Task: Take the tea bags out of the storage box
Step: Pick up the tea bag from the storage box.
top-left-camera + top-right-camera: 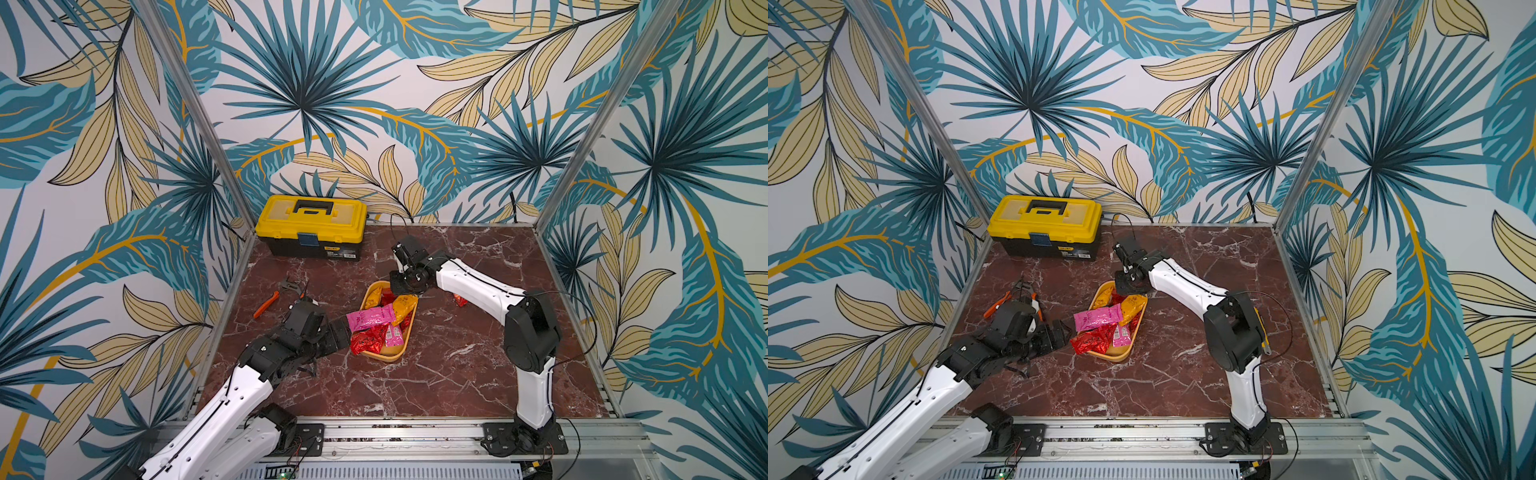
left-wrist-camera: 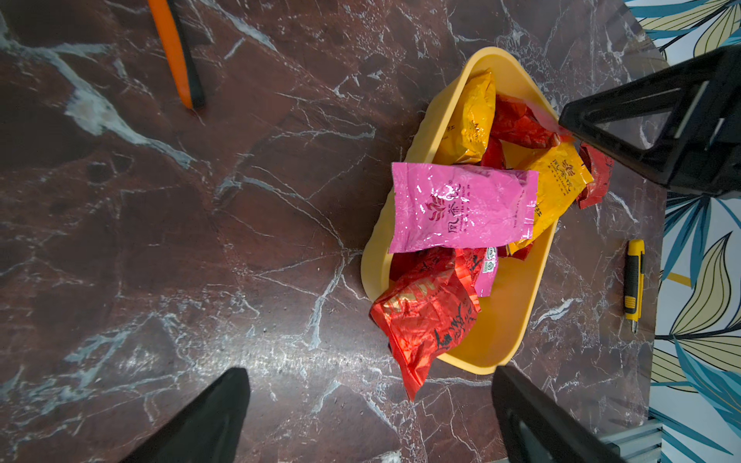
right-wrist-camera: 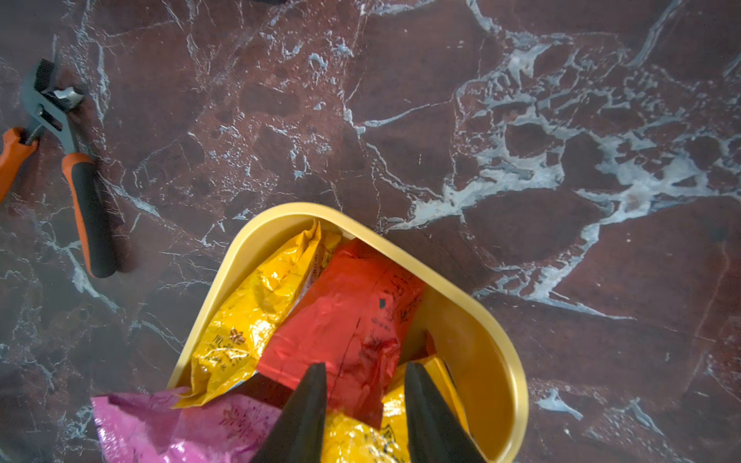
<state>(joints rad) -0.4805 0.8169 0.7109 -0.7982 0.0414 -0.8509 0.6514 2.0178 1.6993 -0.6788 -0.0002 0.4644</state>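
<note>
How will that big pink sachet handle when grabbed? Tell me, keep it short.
The pink sachet is probably floppy: its foil is creased, and it overhangs the storage box rim. It is likely light, resting atop other tea bags without flattening them. Its glossy film may slip in a pinch.

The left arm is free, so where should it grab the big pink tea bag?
Pinch the short sealed end of the pink tea bag that rests on the storage box rim, approaching from the side of the left gripper. It lies flat atop the pile, so that end is probably a free edge for the fingers.
</note>
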